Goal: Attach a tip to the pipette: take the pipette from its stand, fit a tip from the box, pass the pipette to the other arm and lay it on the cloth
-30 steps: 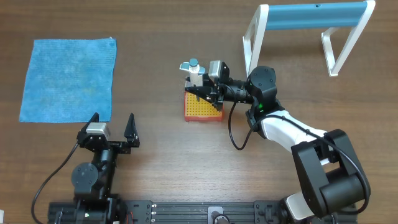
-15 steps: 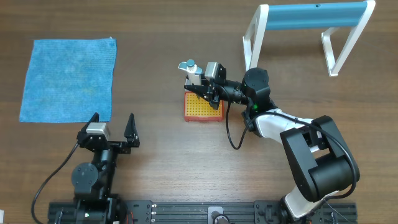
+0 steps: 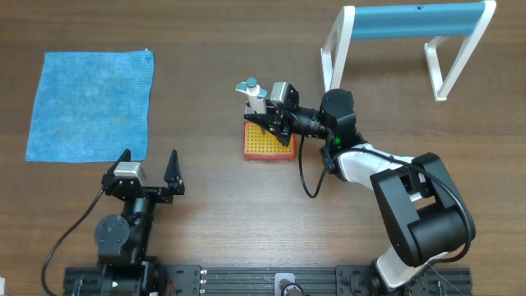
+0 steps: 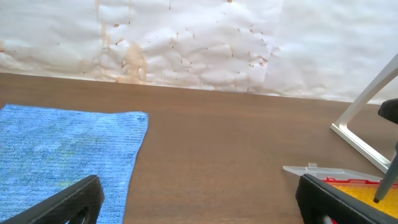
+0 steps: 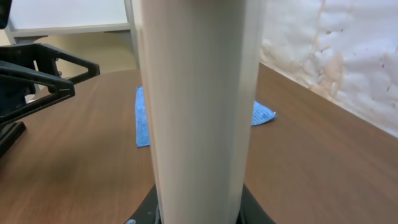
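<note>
Bare bench (image 3: 205, 189) between cloth (image 3: 90, 105) and tip box (image 3: 265, 148)
Right arm (image 3: 362, 160) and pipette (image 3: 256, 99) crowd the box; the stand (image 3: 415, 18) walls the far right.

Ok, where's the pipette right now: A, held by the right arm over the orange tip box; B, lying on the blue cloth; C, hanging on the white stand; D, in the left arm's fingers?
A: the right gripper grips the pipette above the orange tip box.
</note>
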`<state>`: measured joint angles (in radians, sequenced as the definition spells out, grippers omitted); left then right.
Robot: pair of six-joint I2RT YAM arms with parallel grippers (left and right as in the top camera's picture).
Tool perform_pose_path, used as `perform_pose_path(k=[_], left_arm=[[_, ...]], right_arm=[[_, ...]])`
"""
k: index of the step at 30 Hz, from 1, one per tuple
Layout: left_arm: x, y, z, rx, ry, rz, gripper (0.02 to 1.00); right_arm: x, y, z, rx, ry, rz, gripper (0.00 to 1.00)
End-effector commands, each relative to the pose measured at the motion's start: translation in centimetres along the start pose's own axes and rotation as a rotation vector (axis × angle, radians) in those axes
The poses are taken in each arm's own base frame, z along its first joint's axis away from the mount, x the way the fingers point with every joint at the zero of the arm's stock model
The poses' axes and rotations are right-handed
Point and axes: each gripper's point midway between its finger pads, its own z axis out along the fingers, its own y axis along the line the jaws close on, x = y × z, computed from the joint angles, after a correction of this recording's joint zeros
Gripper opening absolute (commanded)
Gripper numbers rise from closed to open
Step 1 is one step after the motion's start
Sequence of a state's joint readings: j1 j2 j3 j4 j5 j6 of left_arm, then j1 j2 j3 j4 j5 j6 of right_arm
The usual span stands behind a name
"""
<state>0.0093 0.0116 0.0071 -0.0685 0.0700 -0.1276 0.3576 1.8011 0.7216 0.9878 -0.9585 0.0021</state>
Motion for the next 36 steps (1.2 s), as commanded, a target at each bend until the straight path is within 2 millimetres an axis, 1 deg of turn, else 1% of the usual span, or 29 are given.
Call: perform_pose_path(k=[1,14,23,29,36], left_arm=[[0.1,0.16,-0.02,-0.01,0.001,0.013,0.998],[0.1,0.16,-0.02,-0.01,0.001,0.013,0.996],[0.1,0.16,-0.02,-0.01,0.001,0.013,1.0],[0.1,0.17,-0.02,-0.011,0.001,0.013,0.998],[0.1,0.16,-0.02,-0.01,0.001,0.013,0.998]], right_arm=[[0.4,0.22,0.12,-0.002,0.005,0.038,0.077],[0.38,0.43,0.33,-0.005,0.005,0.026,0.075],[1.22,0.34,0.43,-0.006,0.018,0.041,0.075],[1.27,-0.05,0.43,0.017,0.019,0.041,0.075],[1.35,-0.05,0.44,0.016,0.021,0.025,0.075]])
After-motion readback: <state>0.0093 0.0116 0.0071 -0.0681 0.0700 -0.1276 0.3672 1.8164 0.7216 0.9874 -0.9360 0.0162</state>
